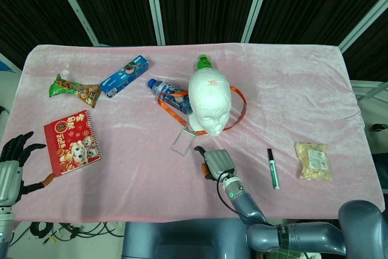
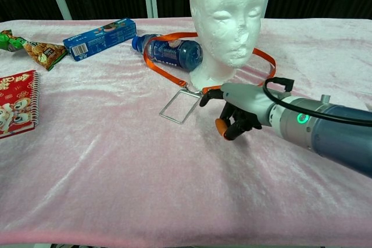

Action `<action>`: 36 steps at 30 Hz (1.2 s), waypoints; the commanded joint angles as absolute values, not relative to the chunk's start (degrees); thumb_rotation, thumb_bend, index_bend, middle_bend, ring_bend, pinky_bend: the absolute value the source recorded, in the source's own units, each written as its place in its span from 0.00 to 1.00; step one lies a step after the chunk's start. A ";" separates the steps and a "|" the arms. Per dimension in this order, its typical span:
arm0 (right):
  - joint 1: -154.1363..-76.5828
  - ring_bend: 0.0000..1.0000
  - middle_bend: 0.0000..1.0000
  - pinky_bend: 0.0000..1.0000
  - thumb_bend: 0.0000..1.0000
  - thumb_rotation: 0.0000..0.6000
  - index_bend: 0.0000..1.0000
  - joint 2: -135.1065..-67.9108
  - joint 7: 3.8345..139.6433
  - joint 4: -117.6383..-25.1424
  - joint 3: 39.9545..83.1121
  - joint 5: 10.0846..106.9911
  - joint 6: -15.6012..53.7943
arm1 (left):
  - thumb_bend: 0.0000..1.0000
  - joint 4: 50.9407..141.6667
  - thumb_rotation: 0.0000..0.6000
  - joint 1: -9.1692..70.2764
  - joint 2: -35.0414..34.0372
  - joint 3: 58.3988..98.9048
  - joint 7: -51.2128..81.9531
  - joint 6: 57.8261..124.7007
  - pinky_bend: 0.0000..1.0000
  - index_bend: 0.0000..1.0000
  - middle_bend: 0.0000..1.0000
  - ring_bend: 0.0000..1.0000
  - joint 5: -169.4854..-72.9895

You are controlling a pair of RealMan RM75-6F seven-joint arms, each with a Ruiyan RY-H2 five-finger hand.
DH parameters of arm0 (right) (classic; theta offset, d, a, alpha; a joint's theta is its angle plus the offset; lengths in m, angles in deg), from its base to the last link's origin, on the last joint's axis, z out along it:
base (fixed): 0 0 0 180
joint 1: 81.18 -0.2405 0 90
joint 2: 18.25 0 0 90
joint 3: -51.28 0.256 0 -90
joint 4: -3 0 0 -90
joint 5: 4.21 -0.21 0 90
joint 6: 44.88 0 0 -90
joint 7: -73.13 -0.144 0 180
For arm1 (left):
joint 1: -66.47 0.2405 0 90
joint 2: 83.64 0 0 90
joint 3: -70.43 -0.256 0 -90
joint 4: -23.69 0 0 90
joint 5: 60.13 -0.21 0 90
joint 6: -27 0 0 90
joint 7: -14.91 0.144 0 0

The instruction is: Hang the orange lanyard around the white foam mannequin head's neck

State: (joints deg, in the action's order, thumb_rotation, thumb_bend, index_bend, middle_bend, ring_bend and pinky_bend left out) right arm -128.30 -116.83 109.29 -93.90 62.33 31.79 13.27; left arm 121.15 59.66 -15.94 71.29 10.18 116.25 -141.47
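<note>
The white foam mannequin head stands upright mid-table. The orange lanyard lies on the cloth looped around its base, and also runs over a blue bottle. Its clear badge holder rests flat in front of the head. My right hand hovers just right of the badge clip, fingers loosely bent, one stretched toward the clip, holding nothing. My left hand is at the table's left front edge, fingers spread and empty.
A blue bottle lies against the head's left side. A marker and a snack bag lie at right. A red notebook, a blue box and a green snack pack sit at left.
</note>
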 commanded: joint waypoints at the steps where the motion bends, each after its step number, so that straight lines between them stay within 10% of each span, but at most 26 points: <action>1: -129.37 0.84 0.77 0.82 0.63 1.00 0.19 -118.35 109.79 -92.23 62.72 30.87 12.53 | 0.17 121.16 1.00 59.80 -15.96 71.50 10.14 116.35 0.00 0.27 0.07 0.00 -141.44; 36: -133.14 0.84 0.76 0.82 0.64 1.00 0.25 -123.35 110.26 -88.18 61.75 28.06 11.53 | 0.17 121.48 1.00 60.90 -15.84 73.93 10.69 115.02 0.00 0.27 0.07 0.00 -140.64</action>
State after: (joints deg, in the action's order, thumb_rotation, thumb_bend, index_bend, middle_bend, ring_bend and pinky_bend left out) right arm -133.21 -123.57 110.19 -87.89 61.97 28.04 11.44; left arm 121.48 60.89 -15.84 73.92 10.68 115.02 -140.63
